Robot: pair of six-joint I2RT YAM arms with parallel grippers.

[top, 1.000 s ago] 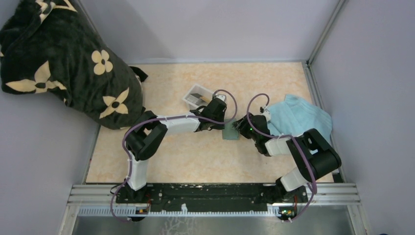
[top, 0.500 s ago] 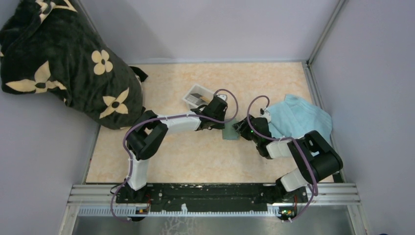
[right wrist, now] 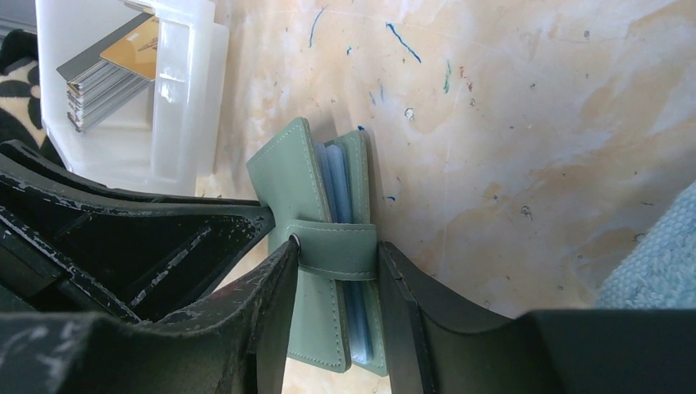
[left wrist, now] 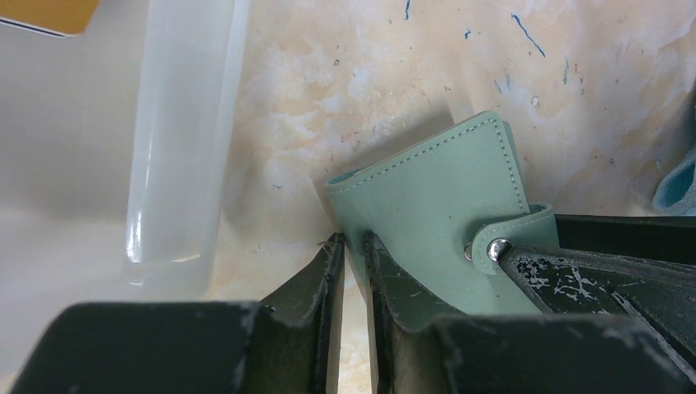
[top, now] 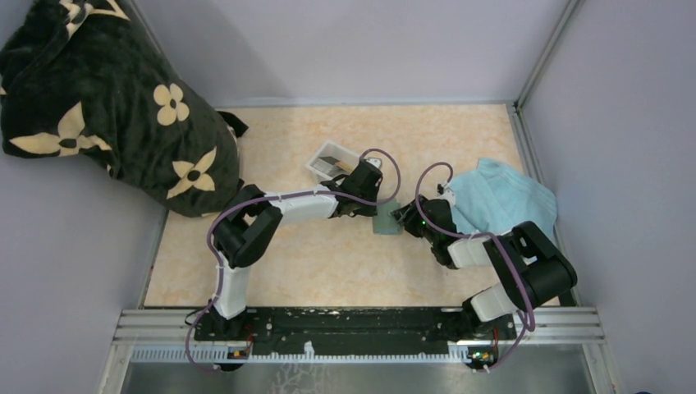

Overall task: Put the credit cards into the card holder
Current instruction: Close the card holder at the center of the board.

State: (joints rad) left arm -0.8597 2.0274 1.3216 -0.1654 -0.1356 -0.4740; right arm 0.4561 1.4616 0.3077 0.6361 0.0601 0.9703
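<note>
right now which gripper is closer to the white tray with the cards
Left. The left gripper is beside the white tray, its tips at the wallet's tray-side edge. The right gripper straddles the wallet from the other side, farther from the tray.

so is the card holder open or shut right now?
Shut: the card holder is folded, its strap wraps over the open edge, but the snap is undone.

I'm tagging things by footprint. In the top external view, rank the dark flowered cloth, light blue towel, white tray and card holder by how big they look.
1. dark flowered cloth
2. light blue towel
3. white tray
4. card holder, partly covered, so its true extent is unsure, though it looks smallest.
</note>
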